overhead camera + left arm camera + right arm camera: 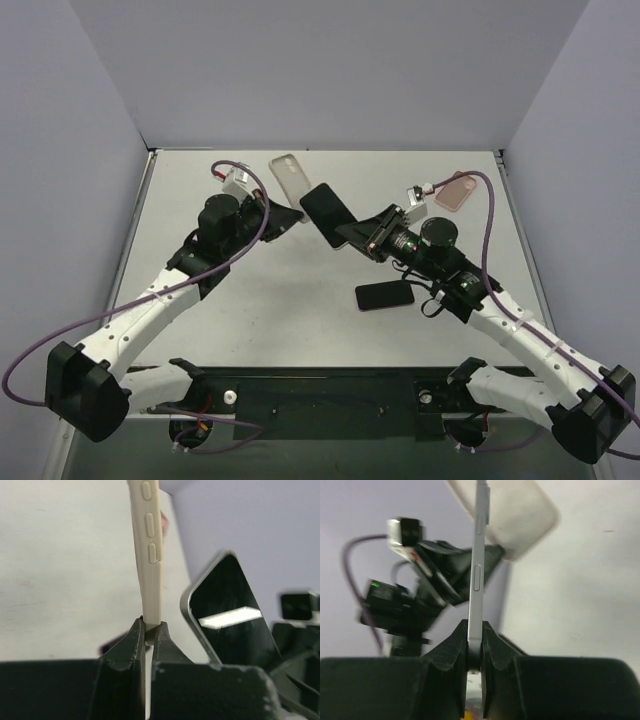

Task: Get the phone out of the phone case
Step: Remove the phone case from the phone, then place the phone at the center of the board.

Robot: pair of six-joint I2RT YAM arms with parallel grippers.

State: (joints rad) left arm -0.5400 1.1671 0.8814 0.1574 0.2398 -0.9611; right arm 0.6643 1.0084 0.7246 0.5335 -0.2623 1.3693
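Note:
My left gripper is shut on the lower edge of an empty cream phone case, held above the table at the back. In the left wrist view the case stands edge-on between my closed fingers. My right gripper is shut on the silver-edged, black-screened phone, which is apart from the case and just to its right. In the right wrist view the phone is edge-on in the gripper, with the case behind it. The phone also shows in the left wrist view.
A second dark phone lies flat on the table under my right arm. A pink case lies at the back right corner. Grey walls enclose the table on three sides. The left arm shows in the right wrist view.

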